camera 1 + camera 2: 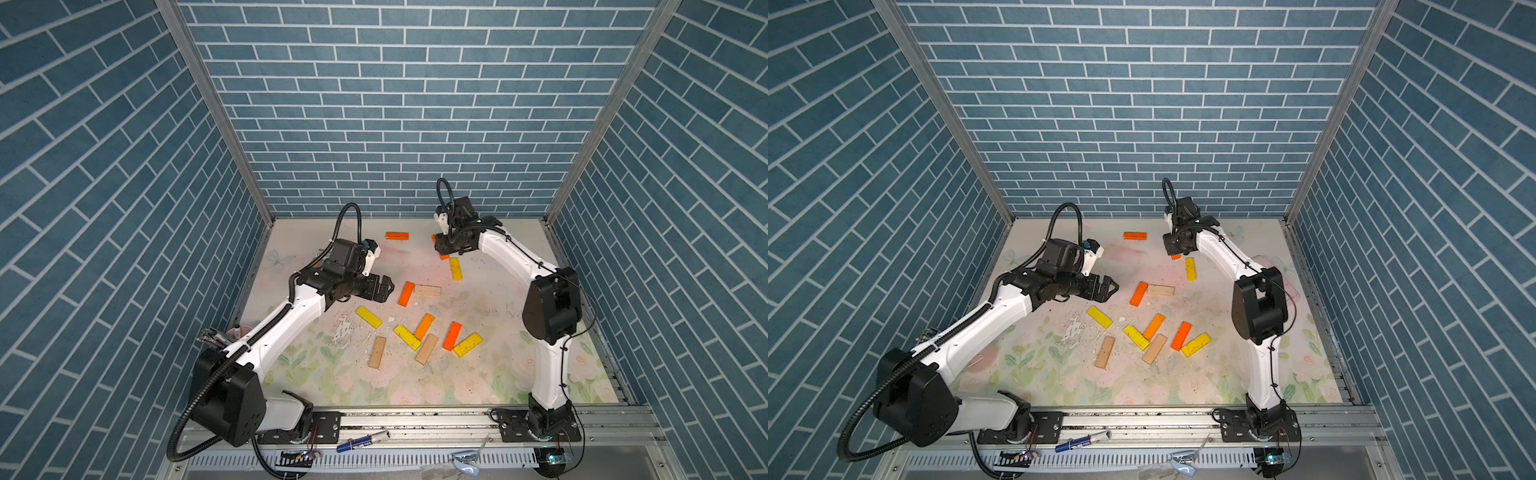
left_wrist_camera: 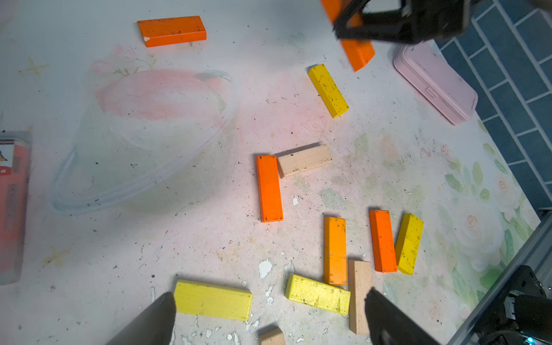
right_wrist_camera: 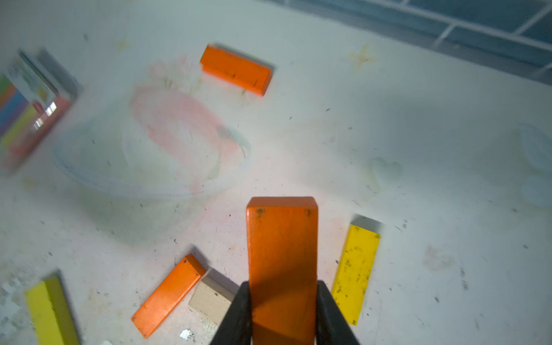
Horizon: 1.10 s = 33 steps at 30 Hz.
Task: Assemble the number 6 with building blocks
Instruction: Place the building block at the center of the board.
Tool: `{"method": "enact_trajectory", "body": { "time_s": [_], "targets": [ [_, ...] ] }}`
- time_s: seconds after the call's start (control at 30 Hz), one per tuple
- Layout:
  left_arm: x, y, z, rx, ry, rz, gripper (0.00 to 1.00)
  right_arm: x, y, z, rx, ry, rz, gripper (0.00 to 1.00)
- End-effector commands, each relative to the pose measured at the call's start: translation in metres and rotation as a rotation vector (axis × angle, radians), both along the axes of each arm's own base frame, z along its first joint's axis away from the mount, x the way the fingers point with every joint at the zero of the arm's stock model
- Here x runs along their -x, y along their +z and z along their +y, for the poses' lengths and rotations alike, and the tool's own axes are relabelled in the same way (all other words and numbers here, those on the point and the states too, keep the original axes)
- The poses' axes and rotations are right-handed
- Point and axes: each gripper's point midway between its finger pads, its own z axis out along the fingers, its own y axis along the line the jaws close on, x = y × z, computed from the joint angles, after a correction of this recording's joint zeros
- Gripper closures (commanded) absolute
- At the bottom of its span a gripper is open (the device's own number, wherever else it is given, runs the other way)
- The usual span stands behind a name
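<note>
Place: a robot test cell in a lab, not a lived-in room.
Walls: printed blue-brick panels (image 1: 374,124) stood on three sides, held by bare aluminium posts (image 1: 217,108).
Rig: a left arm (image 1: 286,324) and a right arm (image 1: 511,257) were bolted to an aluminium rail (image 1: 415,426), with an exposed circuit board (image 1: 552,458) in front.
Worktop: a scuffed floral mat (image 1: 457,386) carried scattered building blocks (image 1: 407,336).

Orange block (image 3: 282,254) smooth painted wood; tan block (image 2: 304,159) bare wood; tabletop (image 2: 179,239) matt, chipped.
</note>
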Motion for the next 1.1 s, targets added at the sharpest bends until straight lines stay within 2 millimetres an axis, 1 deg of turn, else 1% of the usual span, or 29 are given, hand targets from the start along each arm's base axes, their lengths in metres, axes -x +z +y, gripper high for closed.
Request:
{"method": "enact_trajectory", "body": {
  "time_s": [0.0,0.03,0.13,0.27,0.4,0.47,0.53,0.67,0.9,1.07],
  "targets": [
    [0.000,0.010,-0.003,0.036,0.004,-0.015,0.01,-0.015,0.031,-0.035,-0.193,-0.328,-0.029,0.76],
    [0.001,0.011,-0.004,0.042,0.003,-0.018,0.01,-0.016,0.033,-0.043,-0.236,-0.394,-0.032,0.76],
    [0.002,0.011,-0.007,0.062,-0.002,-0.013,0.01,-0.018,0.029,-0.078,-0.305,-0.650,-0.031,0.76],
    [0.002,0.010,-0.011,0.068,-0.009,-0.001,0.01,-0.022,0.016,-0.103,-0.449,-0.923,-0.011,0.77],
    [0.003,0.011,-0.010,0.065,-0.007,-0.008,0.01,-0.032,-0.003,-0.110,-0.577,-1.098,0.022,0.79],
    [0.004,0.011,-0.009,0.056,-0.005,-0.016,0.01,-0.035,-0.013,-0.113,-0.604,-1.177,0.045,0.79],
    [0.004,0.011,-0.009,0.051,-0.005,-0.020,0.01,-0.034,-0.025,-0.118,-0.620,-1.262,0.066,0.79],
    [0.006,0.013,-0.011,0.053,-0.013,-0.022,0.01,-0.034,-0.043,-0.126,-0.646,-1.374,0.070,0.79],
    [0.007,0.011,-0.013,0.055,-0.018,-0.015,0.01,-0.037,-0.077,-0.129,-0.667,-1.471,0.114,0.79],
    [0.008,0.010,-0.015,0.057,-0.024,-0.011,0.01,-0.040,-0.100,-0.127,-0.659,-1.510,0.147,0.78]
  ]
}}
